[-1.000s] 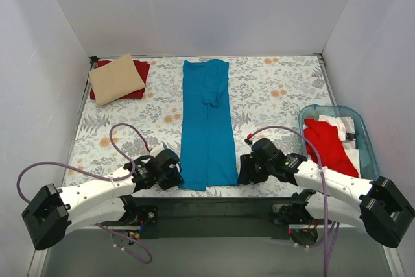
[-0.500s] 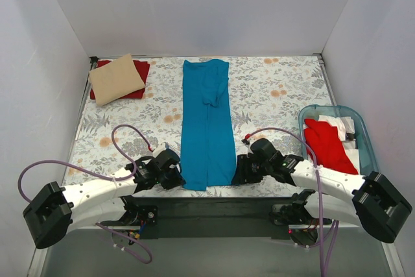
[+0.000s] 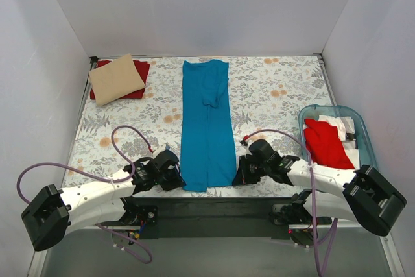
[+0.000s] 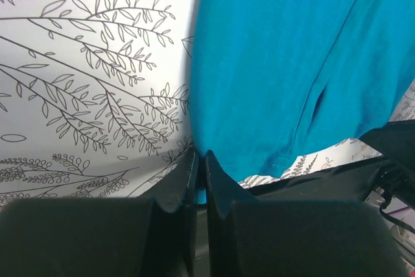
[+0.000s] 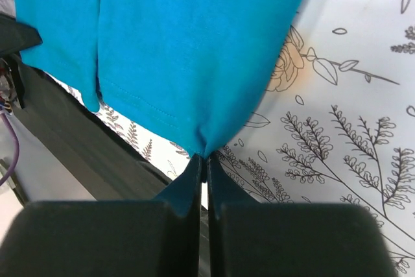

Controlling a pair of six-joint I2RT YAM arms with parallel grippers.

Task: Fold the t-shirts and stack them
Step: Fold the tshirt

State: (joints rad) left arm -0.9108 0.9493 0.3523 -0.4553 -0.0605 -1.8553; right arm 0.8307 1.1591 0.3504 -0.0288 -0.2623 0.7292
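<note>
Teal t-shirt (image 3: 207, 121): hem at the near edge of the floral cloth (image 3: 272, 95) — bare cloth either side.
Left gripper (image 4: 200, 160): clamped on left hem corner.
Right gripper (image 5: 202, 160): clamped on right hem corner — both newly closed.

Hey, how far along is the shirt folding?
Done: tan shirt stacked on a folded red shirt, far left. In hand: left gripper and right gripper pinch the near corners of the teal shirt, a long strip. Left: a crumpled red shirt in the tub.

The near corner of the teal-blue t-shirt (image 4: 285, 63) is pinched, apparently at the hem, by the left gripper (image 4: 200, 160), jaws pressed together; the floral table cloth (image 4: 84, 95) is seen alongside.
</note>
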